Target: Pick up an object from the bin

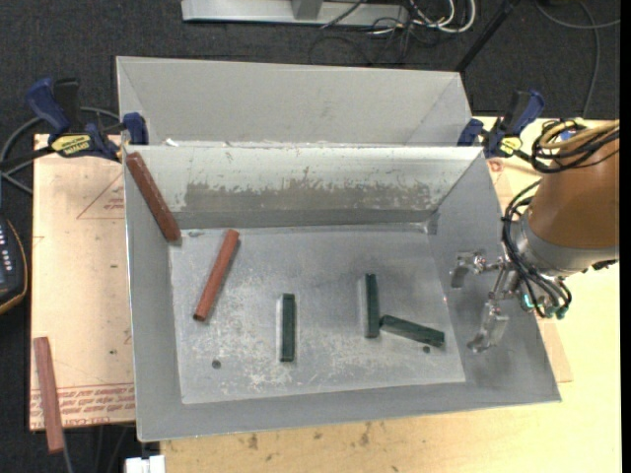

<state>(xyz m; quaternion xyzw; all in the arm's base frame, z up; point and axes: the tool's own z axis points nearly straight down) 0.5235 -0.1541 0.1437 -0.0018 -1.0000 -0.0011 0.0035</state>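
The hand (474,304) hangs wide open and empty over the bin's (325,374) right wall, near a slanted green stick (411,332).

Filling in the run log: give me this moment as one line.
jaws: open, empty | position: over right wall of bin | nearest: dark green stick | grasp: not yet

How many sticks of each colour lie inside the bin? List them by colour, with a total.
Reddish-brown rectangular sticks: 2, one at the far left, one beside it, lower
Dark green rectangular sticks: 3, left, middle, right
Total: 5
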